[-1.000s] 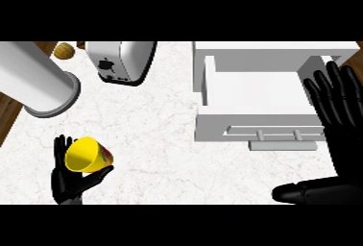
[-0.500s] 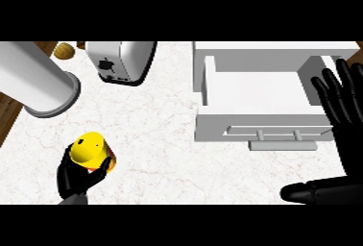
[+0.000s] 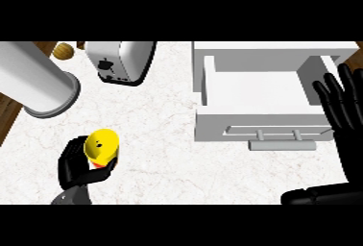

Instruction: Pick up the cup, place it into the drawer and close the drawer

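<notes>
The left robot hand (image 3: 79, 167) grasps the yellow cup (image 3: 101, 145) (roughly upright) above the white table (image 3: 163, 144), well apart from the open drawer (image 3: 259, 93). The right robot hand (image 3: 347, 108) rests released, fingers up, beside the drawer.

One head view looks steeply down at the bench (image 3: 163, 120) from close above, forearms entering at its lower edge

Table (image 3: 170, 144): white marbled top, dark wood strip along left edge. Toaster (image 3: 122, 62), chrome, upper left. Grey cylinder (image 3: 37, 81), standing upright, far left. Small brown round item (image 3: 63, 51) beside toaster.
</notes>
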### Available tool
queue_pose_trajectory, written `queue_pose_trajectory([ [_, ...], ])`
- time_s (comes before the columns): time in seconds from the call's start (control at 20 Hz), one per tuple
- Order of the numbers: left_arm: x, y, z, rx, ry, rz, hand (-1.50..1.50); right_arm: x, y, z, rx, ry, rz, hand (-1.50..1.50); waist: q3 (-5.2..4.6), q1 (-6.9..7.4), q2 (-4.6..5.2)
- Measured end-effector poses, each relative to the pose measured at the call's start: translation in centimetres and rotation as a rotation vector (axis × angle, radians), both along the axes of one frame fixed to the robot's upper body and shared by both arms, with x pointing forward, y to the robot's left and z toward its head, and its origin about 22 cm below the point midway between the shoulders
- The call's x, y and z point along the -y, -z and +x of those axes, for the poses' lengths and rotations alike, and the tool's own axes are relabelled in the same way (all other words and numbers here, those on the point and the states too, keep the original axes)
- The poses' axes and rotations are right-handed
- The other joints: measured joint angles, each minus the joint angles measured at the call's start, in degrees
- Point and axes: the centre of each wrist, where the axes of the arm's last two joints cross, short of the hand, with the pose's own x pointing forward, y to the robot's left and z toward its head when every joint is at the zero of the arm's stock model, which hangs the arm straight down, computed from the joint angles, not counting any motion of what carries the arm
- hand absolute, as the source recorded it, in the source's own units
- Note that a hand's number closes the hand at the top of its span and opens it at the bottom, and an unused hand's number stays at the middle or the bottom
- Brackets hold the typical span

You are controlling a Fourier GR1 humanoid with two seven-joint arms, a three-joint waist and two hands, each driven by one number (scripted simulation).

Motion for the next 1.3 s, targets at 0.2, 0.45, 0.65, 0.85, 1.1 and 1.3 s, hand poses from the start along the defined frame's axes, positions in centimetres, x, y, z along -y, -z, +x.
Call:
queue_pose_trajectory([
  [0.2, 0.6, -1.0, 1.6, 0.025, 0.098, 0.024, 1.5, 0.1, -0.1, -0.2, -0.006, -0.004, -0.002, -1.5, 0.0, -0.02, -0.01],
  [0.45, 1.0, -2.6, 3.0, 0.09, 0.183, 0.02, 1.5, -0.2, 0.0, -0.1, -0.007, 0.001, -0.002, -1.5, 0.02, 0.26, -0.08],
  [0.65, 2.8, -5.2, 4.7, 0.158, 0.279, 0.037, 1.5, 0.0, 0.1, -0.3, -0.013, 0.01, -0.005, -1.5, 0.05, 0.47, -0.2],
  [0.85, 4.0, -8.3, 5.7, 0.196, 0.372, 0.05, 1.5, 0.1, 0.4, 0.1, -0.017, 0.008, -0.004, -1.5, 0.06, 0.61, -0.22],
  [1.1, 7.0, -13.7, 7.2, 0.228, 0.44, 0.04, 1.5, 0.1, 0.3, 0.3, -0.019, 0.013, -0.001, -1.5, 0.08, 0.63, -0.25],
  [1.3, 9.4, -18.0, 8.2, 0.242, 0.454, 0.035, 1.5, -0.1, 0.5, 0.6, -0.018, 0.016, -0.002, -1.5, 0.05, 0.46, -0.18],
])
